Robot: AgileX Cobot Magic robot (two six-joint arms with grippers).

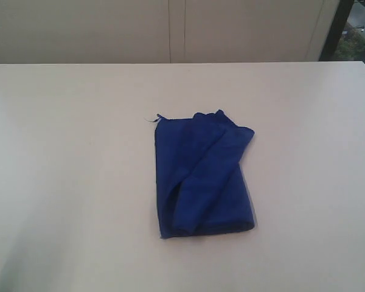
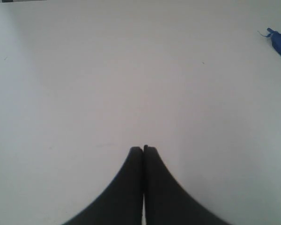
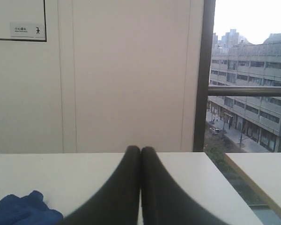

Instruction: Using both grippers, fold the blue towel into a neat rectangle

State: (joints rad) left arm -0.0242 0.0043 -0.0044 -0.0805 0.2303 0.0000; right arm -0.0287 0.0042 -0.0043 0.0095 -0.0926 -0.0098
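Blue towel (image 1: 204, 176) lies loosely folded near the middle of the white table (image 1: 61, 182). Its left edge runs fairly straight and its near edge is roughly even. The far edge is rumpled, and a top layer slants across it from the far right corner. A small thread tag (image 1: 152, 118) sticks out at the far left corner. Bare tabletop surrounds the cloth on every side. Neither arm shows in the exterior view. The left gripper (image 2: 144, 149) has its jaws pressed together, holding nothing, over bare table well apart from the towel's corner. The right gripper (image 3: 140, 149) is likewise closed and empty, facing a wall (image 3: 126, 70) and window (image 3: 248, 70), with the cloth just beside it.
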